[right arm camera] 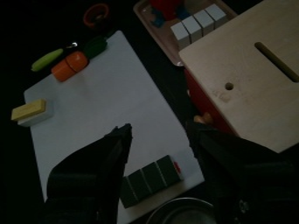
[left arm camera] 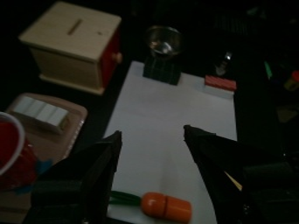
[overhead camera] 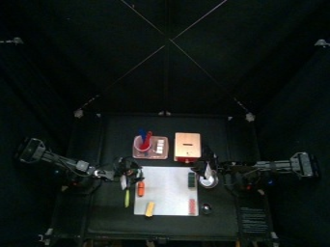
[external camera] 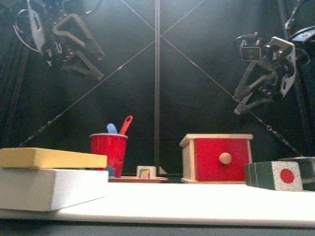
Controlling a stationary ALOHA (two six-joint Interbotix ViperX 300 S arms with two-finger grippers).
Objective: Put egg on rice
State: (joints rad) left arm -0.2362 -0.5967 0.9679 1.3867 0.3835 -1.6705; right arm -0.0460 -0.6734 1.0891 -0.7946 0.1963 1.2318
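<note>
The left fingers (left arm camera: 152, 133) are spread wide and empty, high over the bench. The right fingers (right arm camera: 163, 144) are also parted and hold nothing. Well below both, the egg (external camera: 50, 158), a small flat yellow oblong piece, lies on a white block (external camera: 50, 189), probably the rice, near the front edge of the white rectangular board (overhead camera: 168, 183). The egg looks light, stiff and smooth, and is best pinched across its short sides.

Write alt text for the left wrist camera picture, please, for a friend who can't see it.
Two black open jaws of the left gripper hang over a white board, with a small orange piece lying on the board between them. Beyond stand a pale wooden box with a slot and a red cup.
</note>
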